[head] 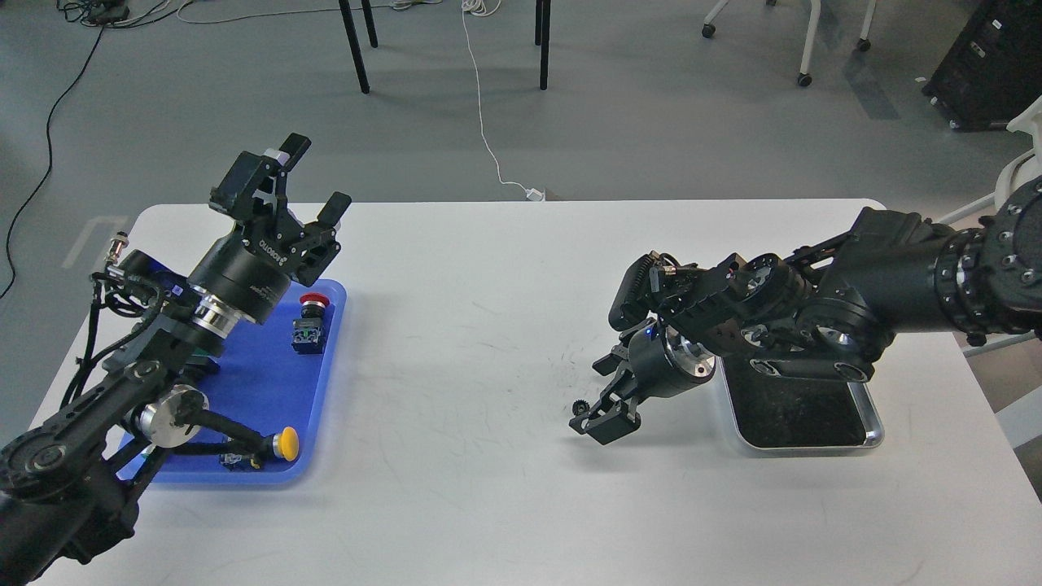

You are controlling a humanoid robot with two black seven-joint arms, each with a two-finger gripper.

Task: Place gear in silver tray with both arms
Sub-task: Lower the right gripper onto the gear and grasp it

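Caught mid-reach, by the look of things: right gripper (601, 396) hung low over the white table (456, 391) at centre frame, just left of the silver tray (873, 415) and not yet above it. Open, with a small dark toothed piece, probably the gear (580, 405), on the table at the tip of its lower finger; whether touching or merely near could not be told, the fingers being dark and seen at an angle.

Left gripper (308, 185) stood raised at upper left with fingers spread wide and nothing between them, above the blue plastic tray (260, 382). Left in that tray: a red emergency-stop button (313, 303) near the far right corner and a yellow push-button (285, 443) at the near edge.

Judged as the approach step, with the grasp still to come. Called next for a short move to bring the open fingers around the gear, a lowering toward the table, then a grasp.

Silver tray sat at right of frame, rectangular with rounded corners, polished rim bright, bottom dark and reflective, far end hidden under the right arm (814, 317). No part visible in the exposed portion.
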